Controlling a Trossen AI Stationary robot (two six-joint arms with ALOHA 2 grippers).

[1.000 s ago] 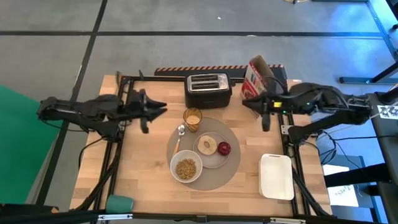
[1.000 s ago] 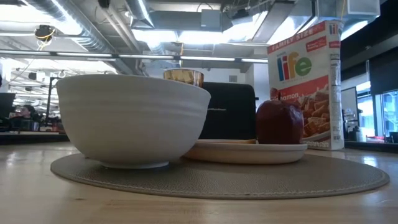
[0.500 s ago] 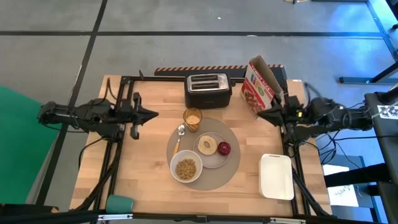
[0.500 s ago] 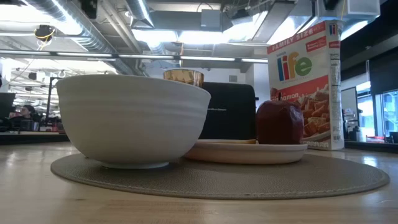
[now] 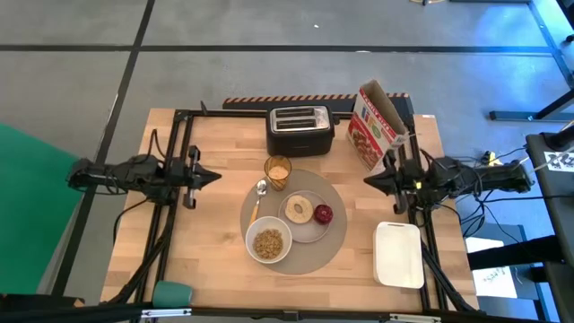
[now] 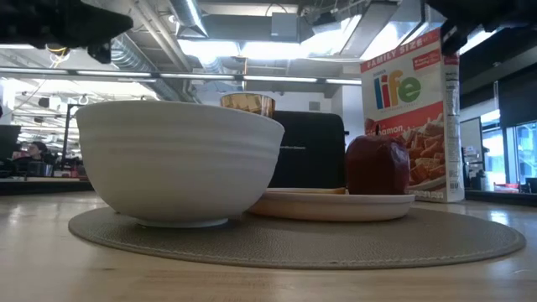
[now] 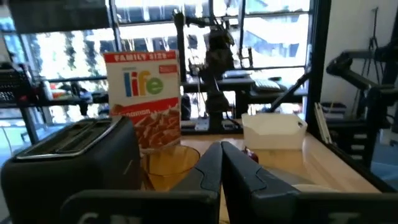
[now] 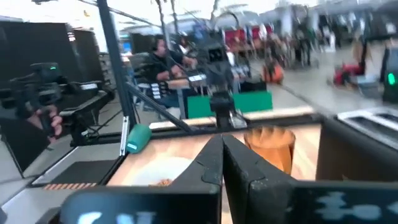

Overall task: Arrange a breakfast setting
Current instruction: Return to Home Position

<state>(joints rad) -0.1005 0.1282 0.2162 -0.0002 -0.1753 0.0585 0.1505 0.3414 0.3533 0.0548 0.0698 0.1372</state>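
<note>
1. High view: both have pulled back to the sides; left gripper (image 5: 213,176) and right gripper (image 5: 368,180) hold nothing. Big round grey mat (image 5: 334,240), in the middle, looks fully set.
2. Low view: white round bowl (image 6: 180,159) sits on the mat's left.
3. Left wrist view: fingers (image 7: 205,171) pressed together.
4. Right wrist view: fingers (image 8: 208,163) pressed together too.

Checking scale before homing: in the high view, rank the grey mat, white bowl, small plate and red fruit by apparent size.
1. Grey mat
2. Small plate and white bowl, too alike to rank
3. Red fruit, smallest

Grey floor (image 5: 269,81), ceiling ducts (image 6: 151,33), bright windows (image 7: 186,25).
</note>
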